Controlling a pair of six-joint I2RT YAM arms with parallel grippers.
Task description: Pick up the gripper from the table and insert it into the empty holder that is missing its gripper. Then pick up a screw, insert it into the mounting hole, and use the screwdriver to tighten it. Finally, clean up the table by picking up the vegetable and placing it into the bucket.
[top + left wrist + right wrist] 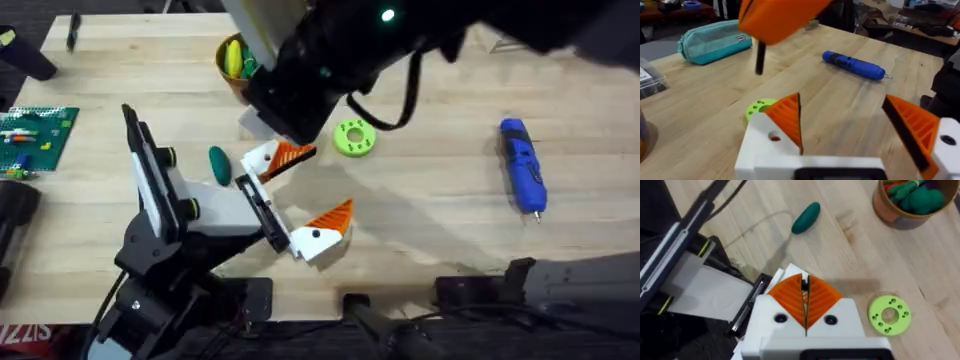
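The gripper [266, 160], a white block with an orange tip, sits at the far end of the black holder [260, 208] on my left arm's hand; its twin [320, 236] is at the near end. These two stand apart, so my left gripper [855, 130] is open. My right gripper [805, 302] is shut, pads together, just above the gripper [779, 276] and the holder [747, 305]. Whether it touches the piece is hidden. The dark green vegetable [218, 165] lies beside the hand. The bucket [226, 72] is at the back. The blue screwdriver [522, 165] lies at the right.
A lime-green ring dish [353, 138] lies between the hand and the screwdriver. A green brick board [35, 135] is at the left edge. A teal pouch [715, 41] lies far off on the table. My right arm hangs large and dark over the back middle.
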